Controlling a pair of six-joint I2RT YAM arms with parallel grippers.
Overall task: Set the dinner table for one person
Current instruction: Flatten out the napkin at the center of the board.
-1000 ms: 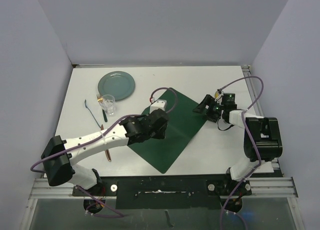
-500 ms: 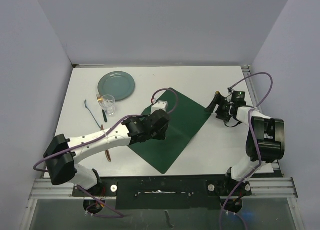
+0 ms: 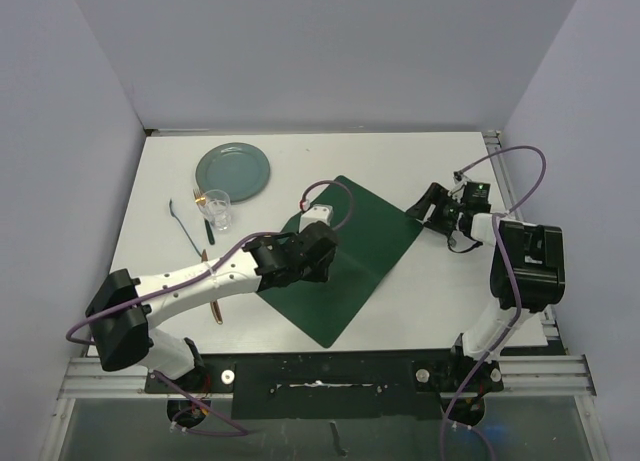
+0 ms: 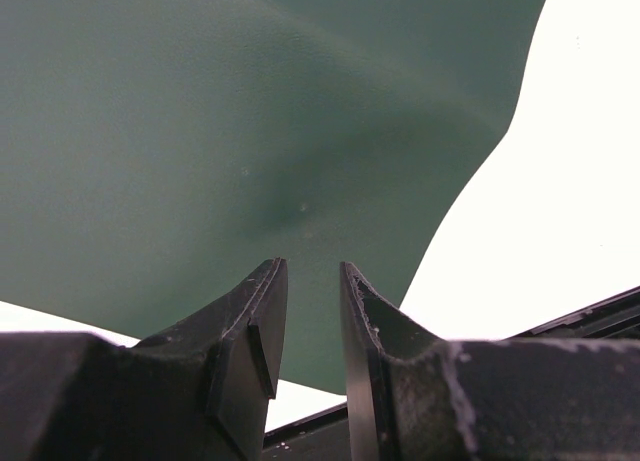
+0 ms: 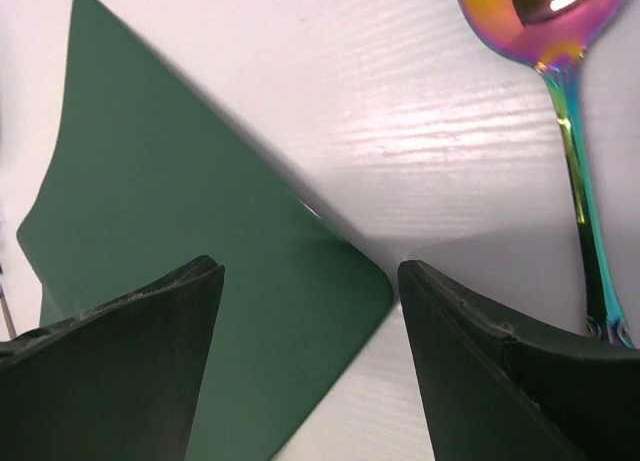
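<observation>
The dinner table (image 3: 430,291) is a white top with a dark green placemat (image 3: 350,261) lying slantwise in the middle. My left gripper (image 3: 312,249) hovers over the mat's left part. In the left wrist view its jaws (image 4: 312,264) stand a narrow gap apart, nothing between them, and the placemat (image 4: 250,111) beyond shows a soft bulge. My right gripper (image 3: 422,205) is at the mat's right corner. In the right wrist view it (image 5: 310,271) is wide open, straddling that rounded corner of the placemat (image 5: 200,211). A rainbow spoon (image 5: 575,131) lies just right of it.
A grey-green plate (image 3: 233,171) lies at the back left, with a clear glass (image 3: 217,211) in front of it. A thin blue utensil (image 3: 186,228) and a copper one (image 3: 213,306) lie near the left arm. Metal rails (image 3: 520,366) edge the near side.
My right gripper shifted a little to the right at the mat's corner, jaws slightly narrower. The left arm has barely moved.
</observation>
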